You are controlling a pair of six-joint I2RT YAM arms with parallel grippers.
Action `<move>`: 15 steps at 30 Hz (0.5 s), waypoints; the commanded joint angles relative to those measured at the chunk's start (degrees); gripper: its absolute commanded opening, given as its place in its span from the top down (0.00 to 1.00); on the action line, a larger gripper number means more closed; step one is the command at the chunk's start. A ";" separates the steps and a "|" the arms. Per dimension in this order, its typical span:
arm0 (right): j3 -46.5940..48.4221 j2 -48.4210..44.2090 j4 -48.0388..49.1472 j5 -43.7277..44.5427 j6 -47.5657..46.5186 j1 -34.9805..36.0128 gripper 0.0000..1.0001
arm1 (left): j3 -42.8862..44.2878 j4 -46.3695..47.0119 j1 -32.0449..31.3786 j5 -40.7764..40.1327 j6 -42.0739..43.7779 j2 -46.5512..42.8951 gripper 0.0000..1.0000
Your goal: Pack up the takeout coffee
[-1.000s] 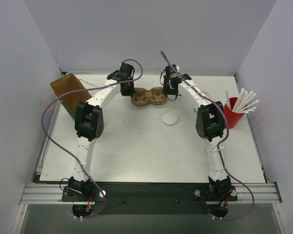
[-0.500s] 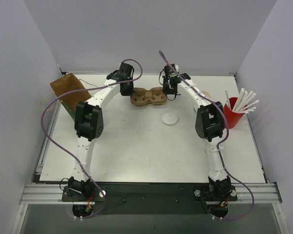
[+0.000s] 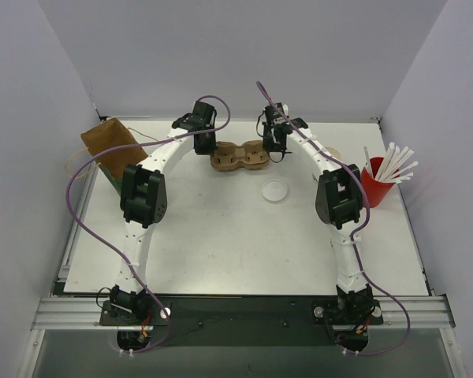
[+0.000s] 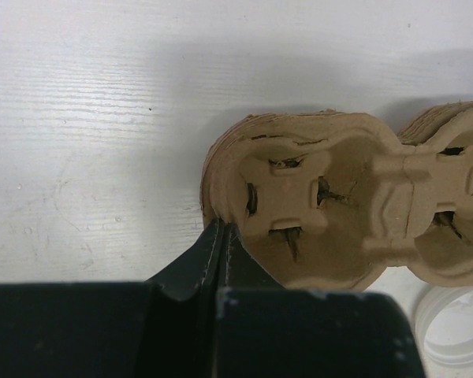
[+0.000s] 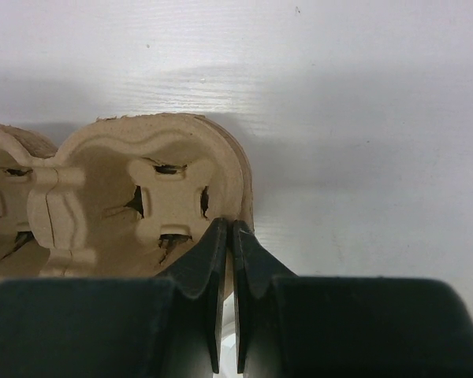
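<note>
Coffee cups: not made out in any view, so their place cannot be told. A pale rim just right of the right arm in the top view is too hidden to name.

Top view, left to right on the tabletop (image 3: 221,236): brown bag (image 3: 106,146) at the far left edge; left hand (image 3: 206,146); pulp carrier (image 3: 240,156) at the far middle, both wells showing no cup; clear lid (image 3: 274,190) just nearer than the carrier; right hand (image 3: 277,148); red cup (image 3: 372,187) of white straws (image 3: 394,163) at the right edge. Here the wrists cover both sets of fingertips, so no grip can be read.

Left wrist view: fingers pressed together, pinching the rim at the carrier's left end. The lid is cut off at the lower right corner.

Right wrist view: fingers nearly closed on the rim at the carrier's right end, tan pulp showing in the slit between them. The carrier's other well is cut off at the left edge.
</note>
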 commanded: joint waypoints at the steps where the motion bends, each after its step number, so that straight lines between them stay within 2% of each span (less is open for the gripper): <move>1: 2.28 -4.91 -0.64 1.67 -0.19 0.48 1.00 | 2.41 2.60 0.18 0.63 1.73 -4.66 1.00; 15: 1.76 -8.42 -0.47 2.20 -0.28 0.66 1.00 | 1.71 3.40 0.18 1.68 1.73 -6.68 1.00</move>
